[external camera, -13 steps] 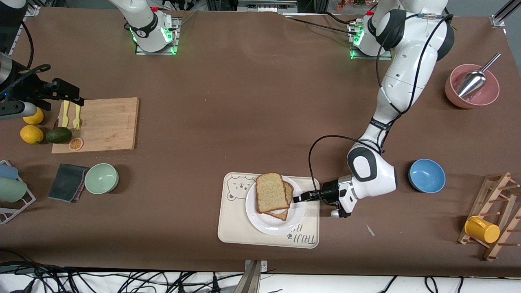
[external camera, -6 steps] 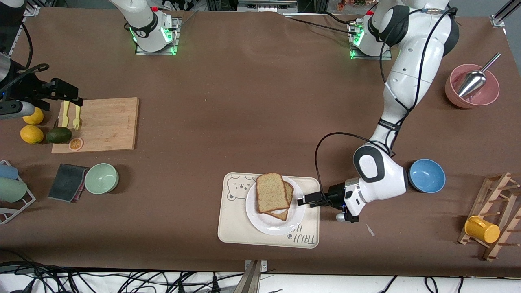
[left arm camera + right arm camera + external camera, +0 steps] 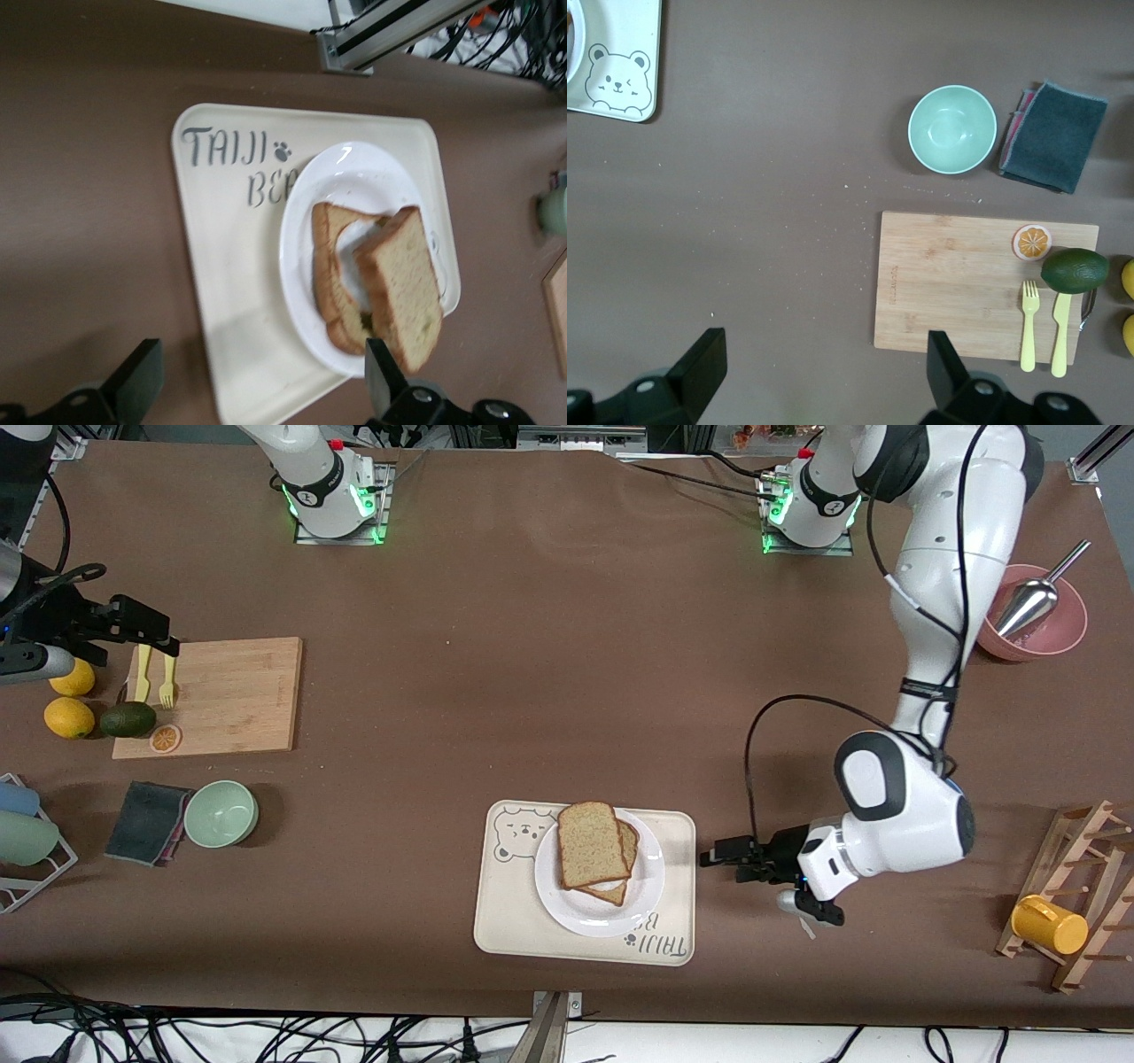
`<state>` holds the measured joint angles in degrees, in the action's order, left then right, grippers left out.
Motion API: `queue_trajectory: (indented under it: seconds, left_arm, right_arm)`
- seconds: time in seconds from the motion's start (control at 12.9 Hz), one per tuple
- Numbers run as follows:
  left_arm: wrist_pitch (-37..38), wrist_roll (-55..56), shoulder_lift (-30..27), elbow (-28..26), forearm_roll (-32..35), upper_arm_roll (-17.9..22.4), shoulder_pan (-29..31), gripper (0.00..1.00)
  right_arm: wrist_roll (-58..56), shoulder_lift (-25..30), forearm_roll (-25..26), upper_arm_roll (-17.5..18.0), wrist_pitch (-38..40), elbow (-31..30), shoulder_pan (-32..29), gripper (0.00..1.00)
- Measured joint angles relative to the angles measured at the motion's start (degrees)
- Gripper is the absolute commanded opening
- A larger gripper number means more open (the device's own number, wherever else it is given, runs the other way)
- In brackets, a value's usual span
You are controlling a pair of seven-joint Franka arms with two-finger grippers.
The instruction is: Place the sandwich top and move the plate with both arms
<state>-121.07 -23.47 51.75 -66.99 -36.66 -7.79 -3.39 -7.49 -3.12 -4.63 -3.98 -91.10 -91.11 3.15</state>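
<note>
The sandwich top (image 3: pixel 586 843) is lying on the lower slice, a little askew, on the plate (image 3: pixel 642 886), low in the middle of the front view. The plate is sitting on the cream tray (image 3: pixel 505 921) with the bear drawing, on the bench (image 3: pixel 532 646).

A second ago my left hand (image 3: pixel 719 854) was at the plate's edge beside the bread; now it is drawing off toward the lower right of the frame, clear of the tray, with its fingers (image 3: pixel 142 381) spread apart and holding nothing. The bread is staying where I let it go, so I am judging the placing done and the plate move the step left.

My right hand (image 3: pixel 164 639) is waiting at the upper left of the frame, over the end of the cutting board (image 3: pixel 235 695), fingers apart and empty. It is well apart from the plate, so both arms are going to have to come in.
</note>
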Motion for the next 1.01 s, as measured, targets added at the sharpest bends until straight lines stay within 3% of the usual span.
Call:
queue_trajectory:
  seconds: [0.23, 0.54, 0.78, 1.01]
  left_arm:
    - [10.5, 0.25, -4.94, 0.07, 13.53, 1.06, 2.49, 1.0]
    - [23.06, 4.77, -12.61, 0.22, 26.5, 1.76, 3.19, 1.0]
    - [32.48, 10.31, -19.74, 0.27, 30.12, 1.76, 2.64, 1.0]
    - [37.34, 11.8, -25.58, 0.21, 32.42, 1.94, 2.66, 1.0]
  right_arm:
    - [-0.01, 0.01, 0.07, 0.02, -0.2, 0.03, 0.0, 1.0]
    - [-0.09, 0.1, 0.16, 0.05, -0.25, 0.1, 0.01, 1.0]
    - [-0.14, 0.23, 0.22, 0.09, -0.24, 0.15, 0.01, 1.0]
    - [-0.19, 0.35, 0.59, 0.11, -0.25, 0.17, 0.01, 1.0]
